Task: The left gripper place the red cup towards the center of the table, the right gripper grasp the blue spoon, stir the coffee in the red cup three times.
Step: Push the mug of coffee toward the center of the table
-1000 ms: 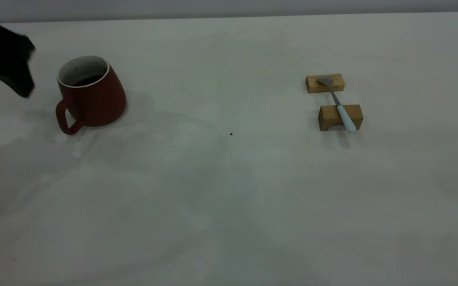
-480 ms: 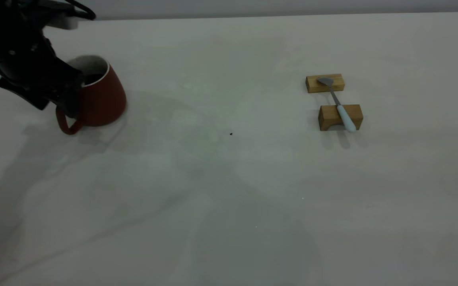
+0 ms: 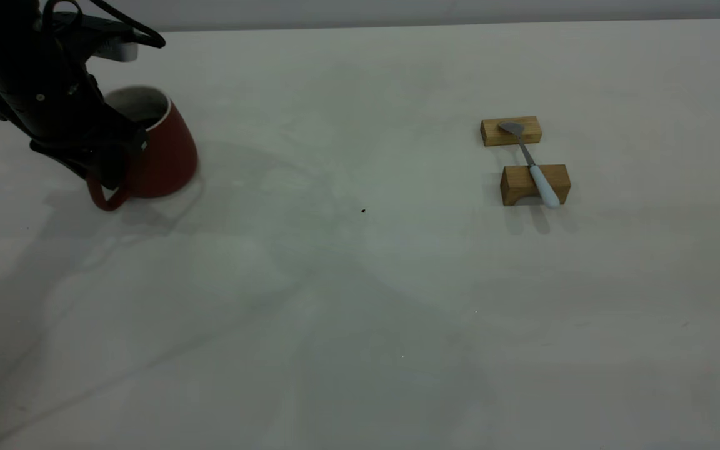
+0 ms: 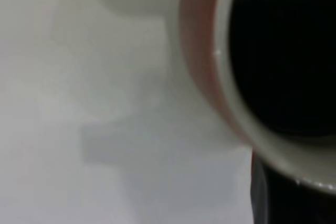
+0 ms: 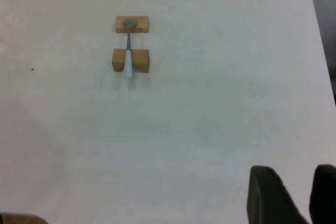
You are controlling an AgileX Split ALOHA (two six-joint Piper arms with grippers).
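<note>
Jaws first: your left gripper [image 3: 107,159] sits down over the handle side of the red cup [image 3: 163,156], but you cannot tell whether its jaws grip; the cup stands at the desk's [image 3: 360,281] left with coffee [image 4: 286,51] inside; your right gripper's [image 5: 299,195] jaws are parted, well apart from the blue spoon [image 3: 535,169] on two wooden blocks [image 3: 535,184].

I see open desk [image 3: 360,300] between the red cup [image 3: 166,156] and two wooden blocks [image 3: 522,159] bearing the blue spoon [image 3: 538,175].
</note>
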